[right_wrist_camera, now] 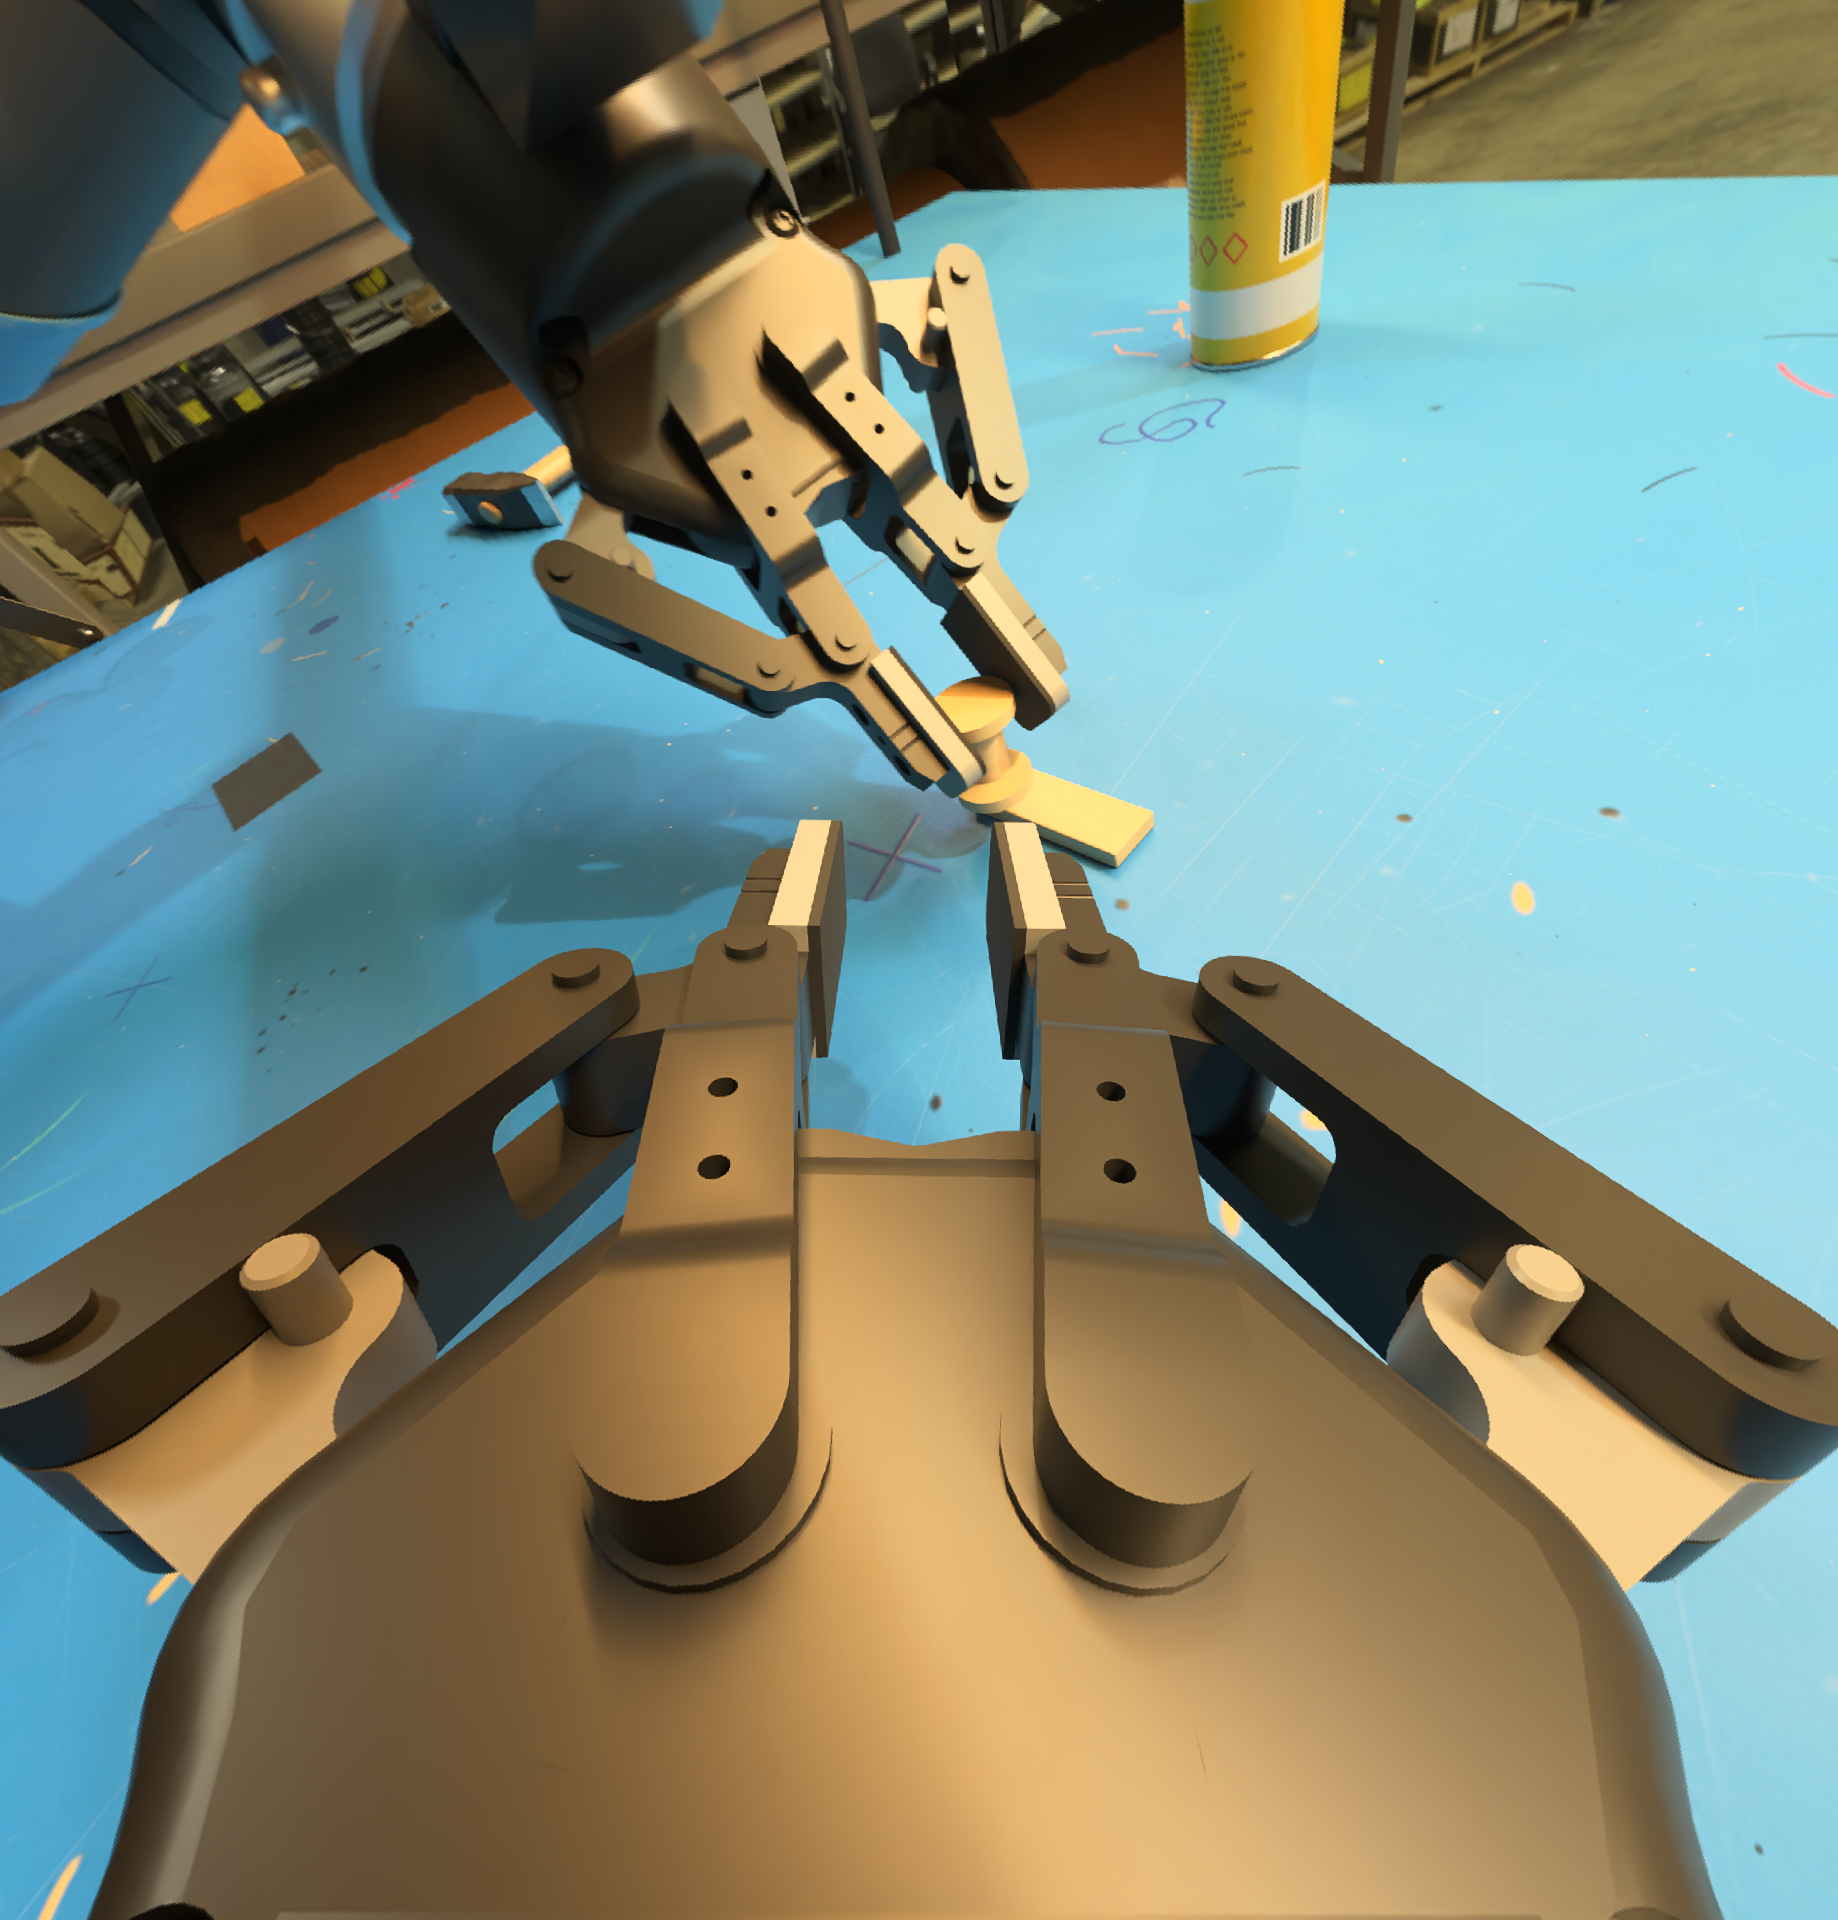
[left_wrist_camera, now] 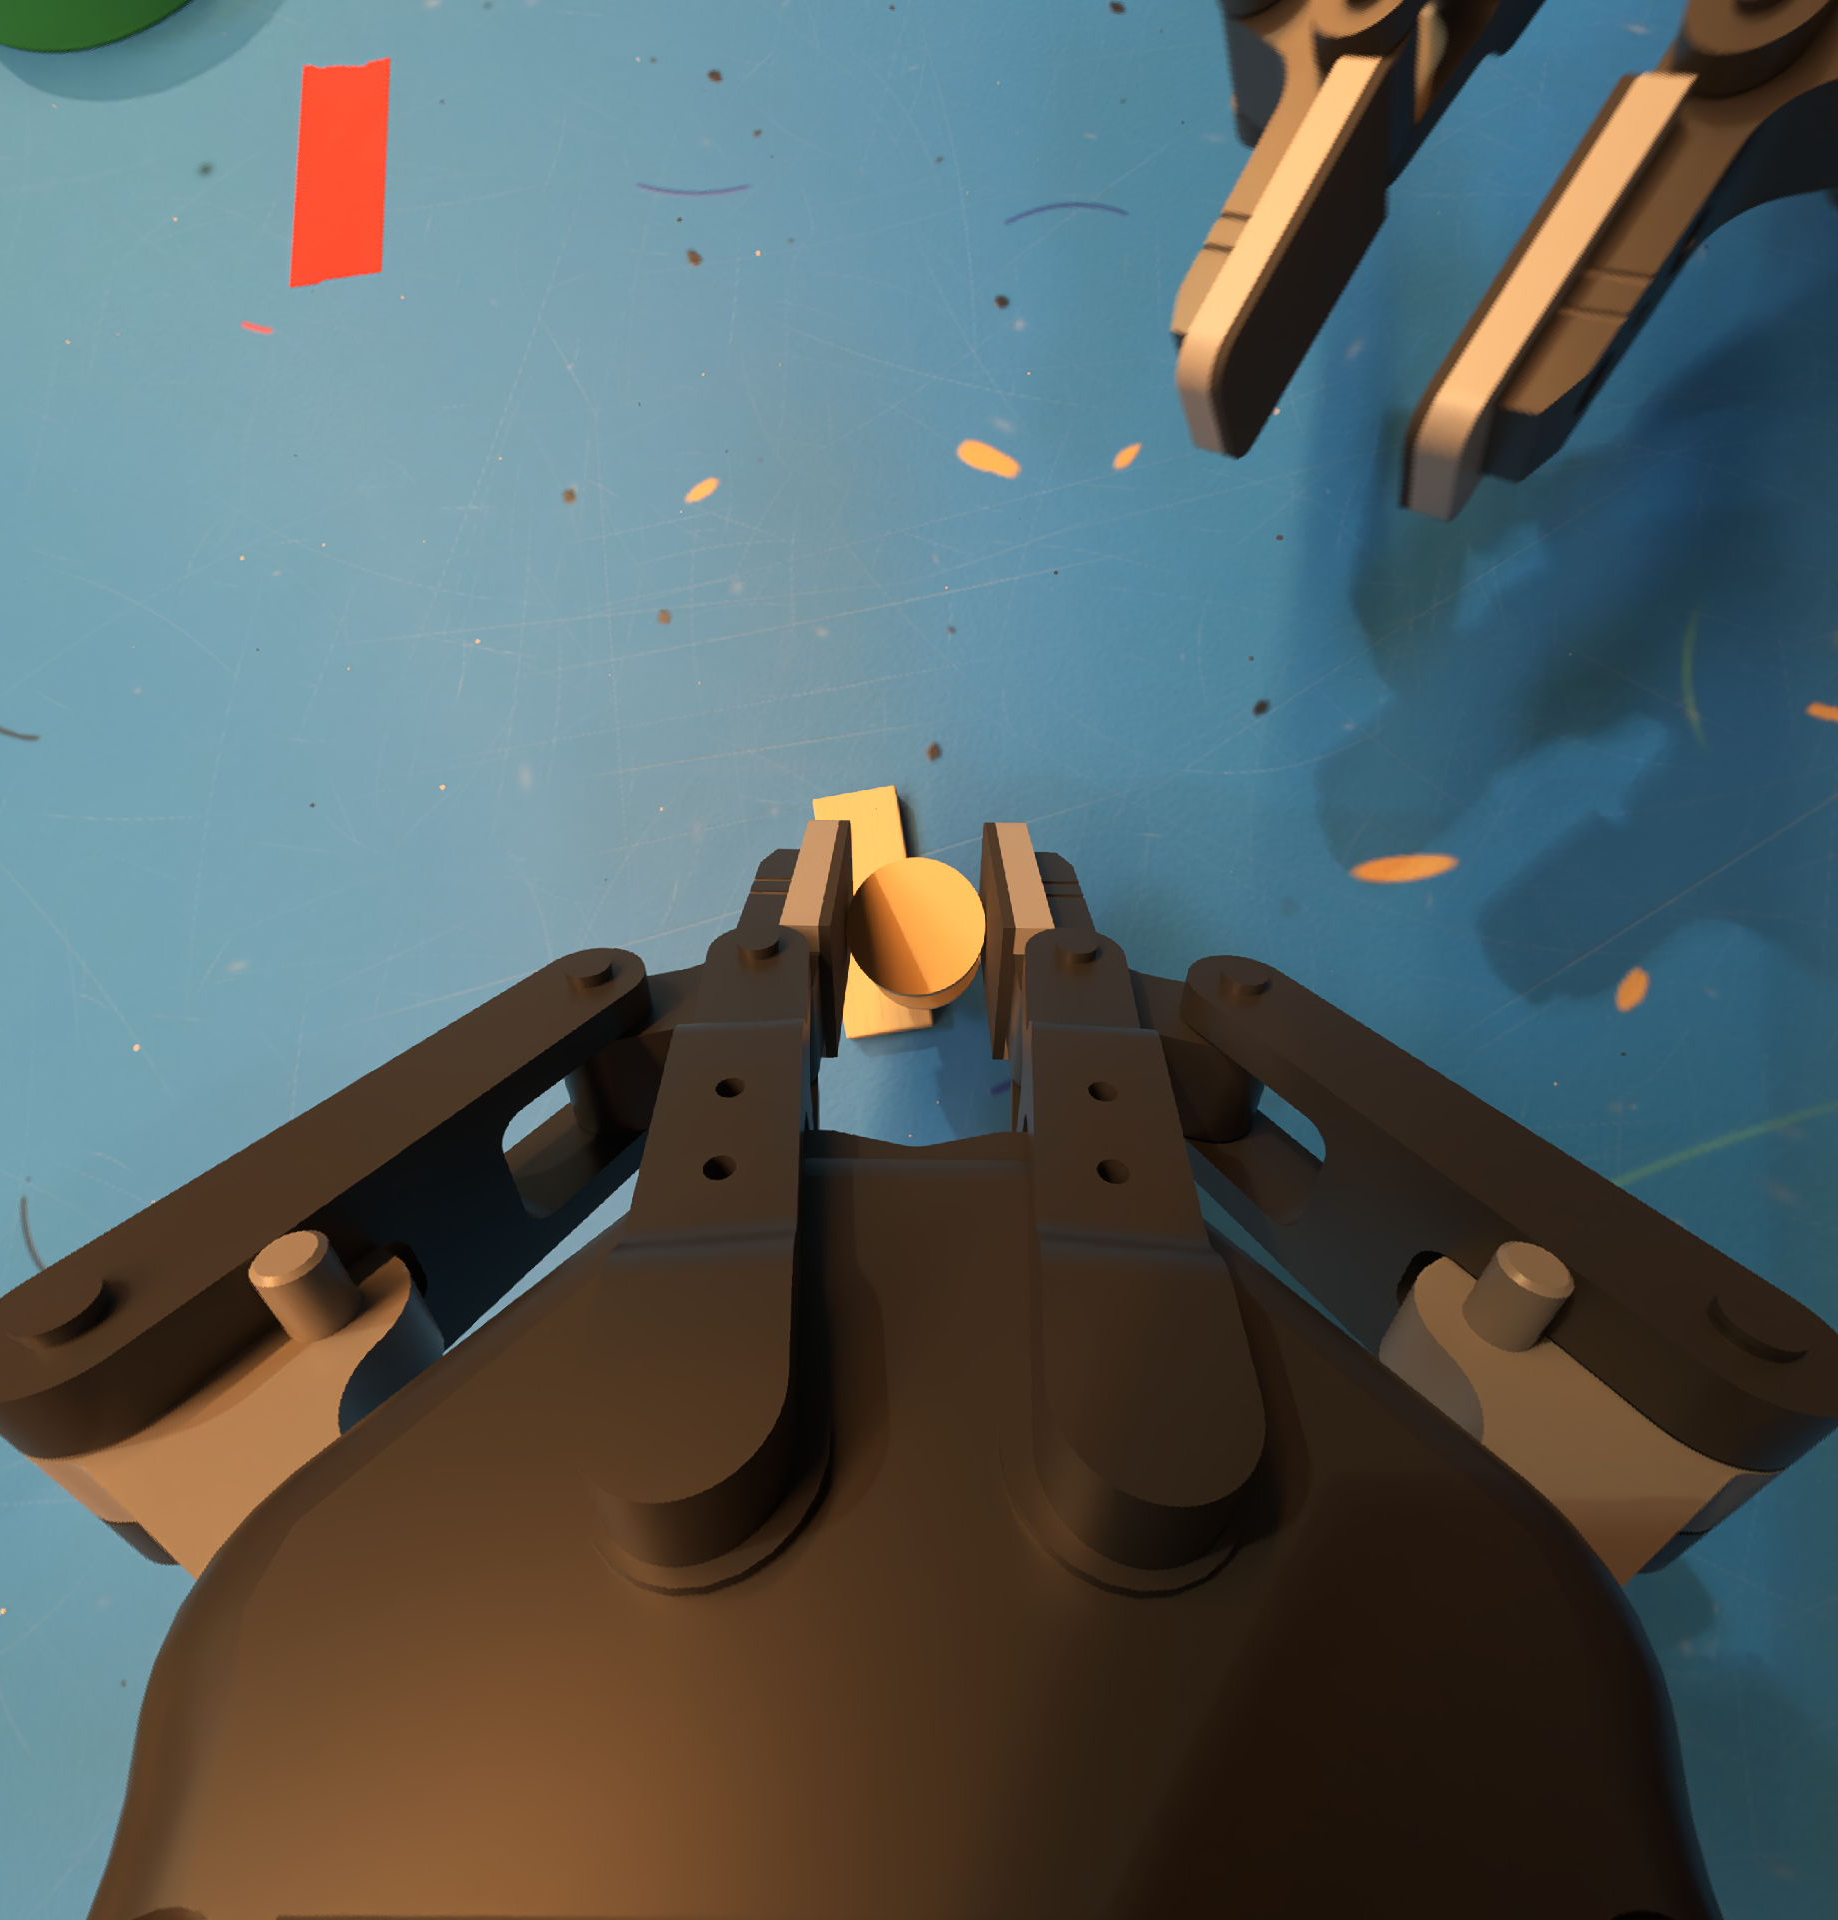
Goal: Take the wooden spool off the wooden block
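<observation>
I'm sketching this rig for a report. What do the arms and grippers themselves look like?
Both grippers, left gripper and right gripper, are dark grey-brown metal with rounded bodies, pinned linkage bars and two flat fingers with paler inner pads. The left arm is dark with blue sections. No cables show.

The left wrist camera looks steeply down, close over the wooden spool (left_wrist_camera: 915,928) between its own fingers. The right wrist camera looks low across the blue table (right_wrist_camera: 1466,675); both views share the spool (right_wrist_camera: 982,743) and wooden block (right_wrist_camera: 1086,821).
</observation>
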### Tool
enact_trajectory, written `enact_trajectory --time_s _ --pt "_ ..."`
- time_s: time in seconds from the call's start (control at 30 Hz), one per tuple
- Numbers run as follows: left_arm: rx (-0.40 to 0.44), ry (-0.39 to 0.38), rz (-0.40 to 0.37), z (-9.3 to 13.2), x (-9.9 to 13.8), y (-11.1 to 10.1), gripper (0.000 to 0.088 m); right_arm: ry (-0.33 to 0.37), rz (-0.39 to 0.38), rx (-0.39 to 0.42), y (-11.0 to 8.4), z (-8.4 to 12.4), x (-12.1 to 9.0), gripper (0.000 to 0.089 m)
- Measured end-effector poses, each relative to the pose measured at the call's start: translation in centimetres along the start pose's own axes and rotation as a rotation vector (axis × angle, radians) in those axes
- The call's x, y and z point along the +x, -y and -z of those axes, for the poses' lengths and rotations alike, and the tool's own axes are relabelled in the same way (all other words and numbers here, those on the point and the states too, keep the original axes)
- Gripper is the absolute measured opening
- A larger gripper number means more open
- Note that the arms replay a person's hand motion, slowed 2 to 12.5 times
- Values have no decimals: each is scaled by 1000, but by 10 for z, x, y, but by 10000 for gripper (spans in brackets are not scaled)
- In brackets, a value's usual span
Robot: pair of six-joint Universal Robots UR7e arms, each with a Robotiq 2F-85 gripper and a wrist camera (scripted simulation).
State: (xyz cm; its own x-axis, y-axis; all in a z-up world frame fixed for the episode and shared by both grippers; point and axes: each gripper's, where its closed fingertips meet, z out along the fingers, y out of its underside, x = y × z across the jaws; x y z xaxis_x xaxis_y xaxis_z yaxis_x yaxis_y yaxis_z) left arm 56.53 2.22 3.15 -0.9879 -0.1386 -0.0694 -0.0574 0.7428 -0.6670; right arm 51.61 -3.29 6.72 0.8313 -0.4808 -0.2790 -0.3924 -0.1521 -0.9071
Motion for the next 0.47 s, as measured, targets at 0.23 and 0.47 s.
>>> enact_trajectory --time_s 0.23,0.47 --pt "7 -9 -9 3 1 1 222 -13 -15 -77 -2 -20 10 276" --pt "21 -12 -10 5 0 2 222 11 -9 -160 -6 -39 13 301"
